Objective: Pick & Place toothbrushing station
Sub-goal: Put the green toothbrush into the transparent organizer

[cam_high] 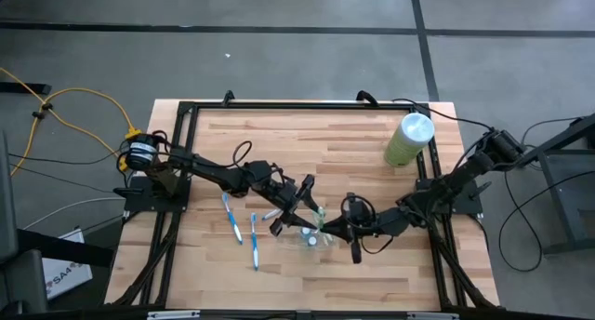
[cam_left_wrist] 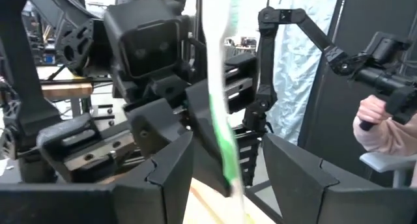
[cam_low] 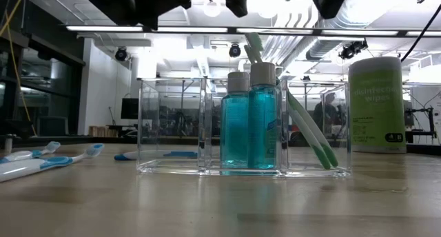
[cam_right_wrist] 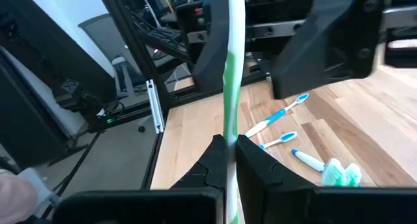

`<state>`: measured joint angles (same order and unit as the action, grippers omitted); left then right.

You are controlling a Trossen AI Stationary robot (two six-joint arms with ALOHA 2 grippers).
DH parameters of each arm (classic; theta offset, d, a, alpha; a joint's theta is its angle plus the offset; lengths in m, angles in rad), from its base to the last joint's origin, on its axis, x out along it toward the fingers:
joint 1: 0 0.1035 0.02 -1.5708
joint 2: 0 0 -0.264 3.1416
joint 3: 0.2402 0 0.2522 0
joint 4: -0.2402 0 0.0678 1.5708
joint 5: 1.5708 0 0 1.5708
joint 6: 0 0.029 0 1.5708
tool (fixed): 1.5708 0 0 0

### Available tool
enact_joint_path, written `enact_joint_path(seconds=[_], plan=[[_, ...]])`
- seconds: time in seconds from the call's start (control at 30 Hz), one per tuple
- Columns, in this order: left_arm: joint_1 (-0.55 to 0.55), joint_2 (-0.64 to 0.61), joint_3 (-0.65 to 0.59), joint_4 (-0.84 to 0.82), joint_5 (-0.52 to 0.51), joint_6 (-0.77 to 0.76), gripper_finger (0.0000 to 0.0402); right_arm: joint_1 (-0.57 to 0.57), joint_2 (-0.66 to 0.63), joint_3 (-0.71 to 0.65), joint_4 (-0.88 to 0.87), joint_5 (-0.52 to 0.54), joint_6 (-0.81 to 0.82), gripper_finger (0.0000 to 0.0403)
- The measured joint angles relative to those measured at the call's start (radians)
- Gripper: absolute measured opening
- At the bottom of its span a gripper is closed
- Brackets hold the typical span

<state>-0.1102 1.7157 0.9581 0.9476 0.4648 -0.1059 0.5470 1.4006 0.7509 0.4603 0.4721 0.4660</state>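
Note:
The toothbrushing station [cam_low: 172,127], a clear tray with compartments, stands mid-table [cam_high: 311,238]. It holds two teal bottles [cam_low: 249,120] and green-white toothbrushes [cam_low: 310,130] that lean in its right compartment. Above it, my right gripper [cam_right_wrist: 229,142] [cam_high: 327,229] is shut on another green-white toothbrush [cam_right_wrist: 231,68]. My left gripper [cam_left_wrist: 225,146] [cam_high: 302,204] faces it, open. Its fingers stand on either side of that toothbrush [cam_left_wrist: 218,107] without touching it. Three blue toothbrushes [cam_high: 231,218] lie flat on the table left of the station. My right gripper pinches the toothbrush's thin handle [cam_right_wrist: 229,129] between its two fingers. The fingers lie across the handle. The brush passes through the hold, and its long far part reaches between my left gripper's open fingers. It is lifted clear of the table.
A tall pale-green wipes cylinder [cam_high: 409,139] [cam_low: 375,106] stands at the far right. A black frame [cam_high: 186,111] rims the wooden table. A person's hand [cam_left_wrist: 374,123] shows beyond the table, holding a dark handle.

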Motion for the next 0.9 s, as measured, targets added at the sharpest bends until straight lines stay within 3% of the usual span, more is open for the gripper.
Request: enact_joint_path(seconds=[0.67, 0.9], plan=[[0.031, 0.0, 0.0, 0.054, -0.047, -0.023, 0.0179, -0.07, 0.0, 0.0, -0.001, -0.087, -0.026, 0.0005], [0.029, 0.0, 0.0, 0.054, -0.077, -0.037, 0.0144, -0.079, 0.0, 0.0, -0.017, -0.076, -0.026, 0.0005]])
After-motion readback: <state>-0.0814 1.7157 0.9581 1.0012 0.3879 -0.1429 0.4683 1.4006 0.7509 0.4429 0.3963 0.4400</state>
